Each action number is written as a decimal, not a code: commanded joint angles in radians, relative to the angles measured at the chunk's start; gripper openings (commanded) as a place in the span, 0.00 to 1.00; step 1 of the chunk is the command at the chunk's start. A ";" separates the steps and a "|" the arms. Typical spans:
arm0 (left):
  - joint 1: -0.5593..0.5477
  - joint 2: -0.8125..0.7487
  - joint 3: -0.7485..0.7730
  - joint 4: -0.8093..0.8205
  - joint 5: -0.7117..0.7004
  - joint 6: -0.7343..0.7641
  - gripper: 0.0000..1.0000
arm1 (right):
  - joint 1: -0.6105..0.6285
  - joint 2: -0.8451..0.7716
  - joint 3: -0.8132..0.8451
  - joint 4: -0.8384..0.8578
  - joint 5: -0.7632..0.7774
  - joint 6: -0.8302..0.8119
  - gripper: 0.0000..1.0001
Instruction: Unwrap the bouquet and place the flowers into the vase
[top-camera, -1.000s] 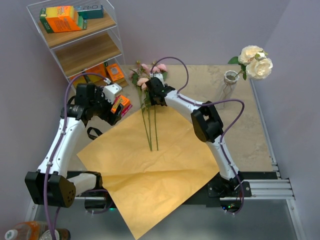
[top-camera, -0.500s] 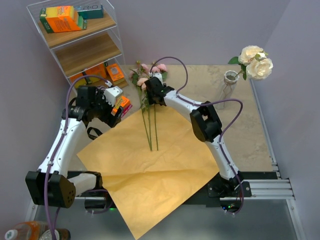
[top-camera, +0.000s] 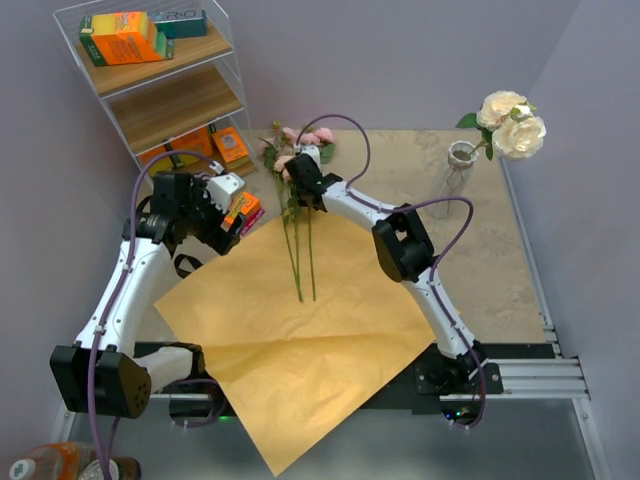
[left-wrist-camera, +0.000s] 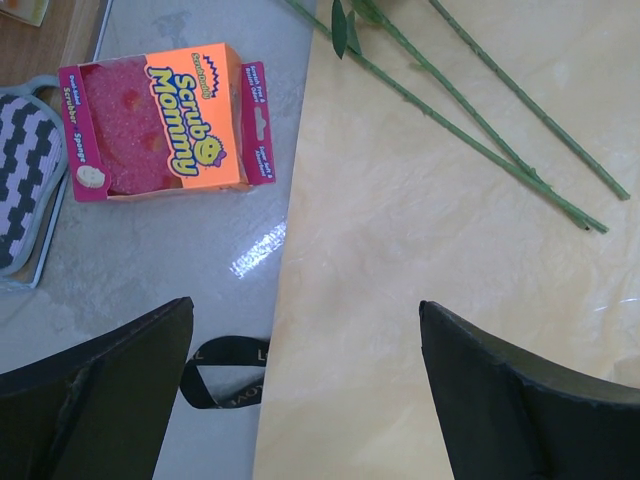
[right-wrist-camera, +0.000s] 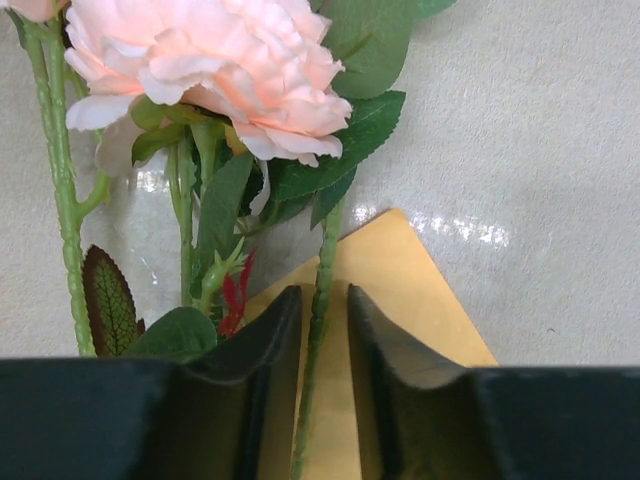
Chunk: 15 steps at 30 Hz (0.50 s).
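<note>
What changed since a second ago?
The right gripper edged left and narrowed its jaws around one pink flower's stem; a firm grip isn't clear. The left gripper, open, the orange paper and vase stayed put.

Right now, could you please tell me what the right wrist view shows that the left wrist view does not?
Only the right wrist: a pink bloom close up, and the right gripper narrowly straddling one green stem. Only the left wrist: the Scrub Mommy box, a black ribbon and the wide-open left gripper. Both: the orange paper on the pale table, plus flower stems.
</note>
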 joint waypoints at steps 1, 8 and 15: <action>0.007 -0.024 -0.004 0.031 -0.007 0.017 0.99 | -0.014 -0.013 -0.030 -0.015 0.015 0.004 0.20; 0.007 -0.016 -0.004 0.040 0.003 0.008 0.99 | -0.033 -0.061 -0.103 -0.004 0.036 0.017 0.00; 0.007 -0.016 -0.001 0.037 0.004 0.009 0.99 | -0.057 -0.232 -0.202 0.043 0.102 0.006 0.00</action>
